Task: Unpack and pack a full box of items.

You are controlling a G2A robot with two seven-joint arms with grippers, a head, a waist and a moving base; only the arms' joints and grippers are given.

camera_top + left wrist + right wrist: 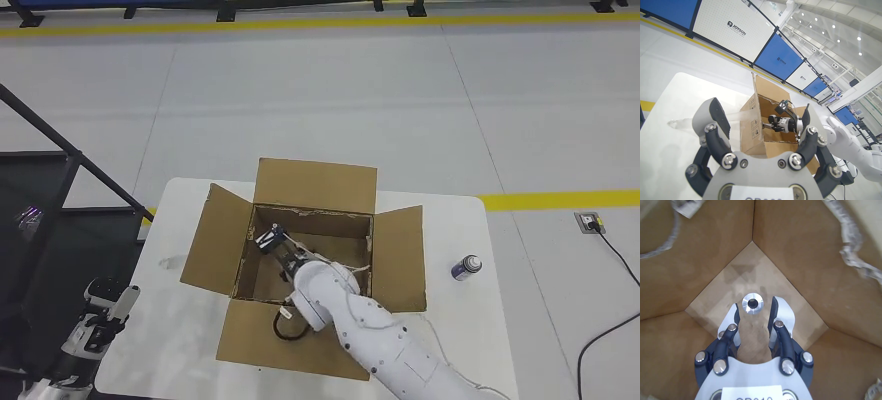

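An open cardboard box [398, 262] stands on the white table [470, 330] with its flaps spread. My right arm reaches down into it; my right gripper [755, 306] is open near the box floor. A silver metal ring lies between its fingertips, apart from both. The top view places that gripper [272, 240] a little left of the box's middle. My left gripper [762, 113] is open and holds nothing, off the table's left edge [108, 295], facing the box [772, 147].
A small spray can [465, 266] stands on the table right of the box. A clear plastic scrap [677, 123] lies on the table left of the box. Torn tape [851, 247] hangs along the box's inner walls.
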